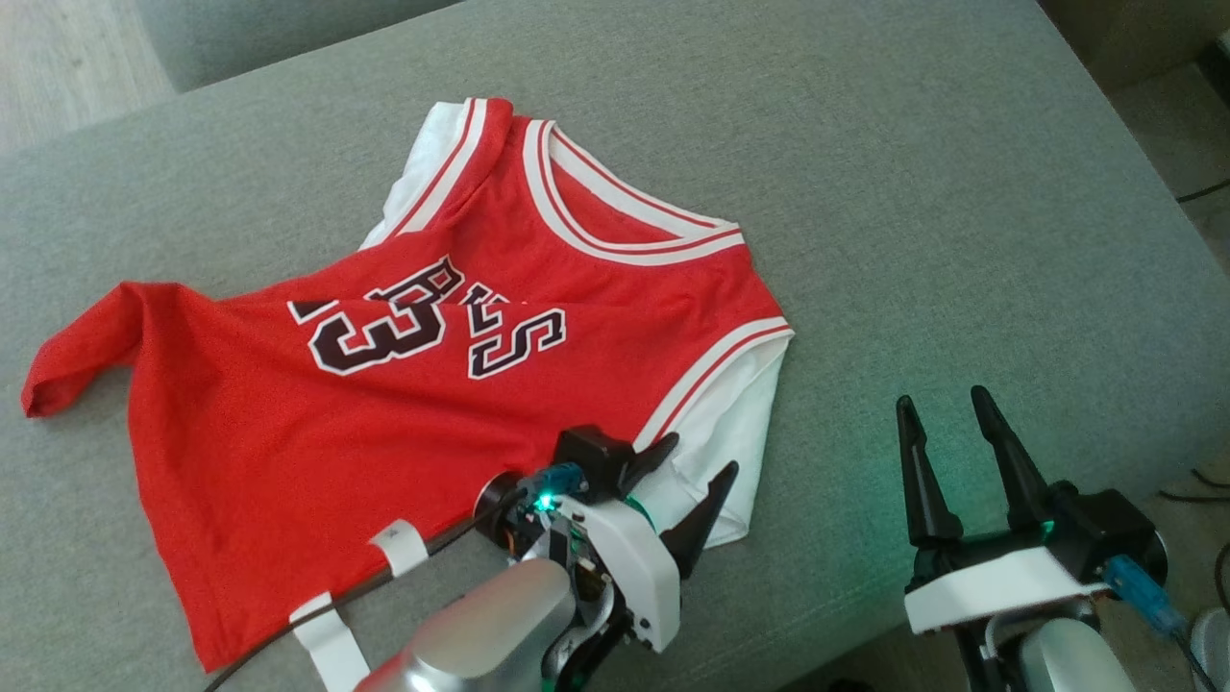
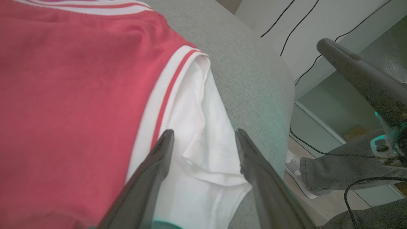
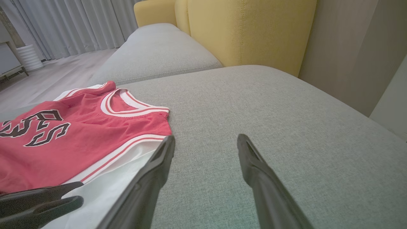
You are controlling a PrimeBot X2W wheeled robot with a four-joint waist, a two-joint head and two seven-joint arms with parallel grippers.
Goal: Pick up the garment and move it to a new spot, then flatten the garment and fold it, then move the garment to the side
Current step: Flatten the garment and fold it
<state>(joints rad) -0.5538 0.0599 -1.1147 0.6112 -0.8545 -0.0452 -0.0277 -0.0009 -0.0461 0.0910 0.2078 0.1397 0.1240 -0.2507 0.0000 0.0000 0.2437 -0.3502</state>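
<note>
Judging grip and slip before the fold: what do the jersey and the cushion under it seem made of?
Jersey: thin soft knit, perhaps polyester or cotton, matte red with ribbed striped trim; it creases and drapes loosely. Cushion: woven upholstery fabric, grey-green, matte, with a fine visible weave.

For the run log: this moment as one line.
garment: red basketball jersey with white sleeves, rumpled on grey sofa cushion | left gripper: jaws open over white sleeve | right gripper: jaws open over cushion
</note>
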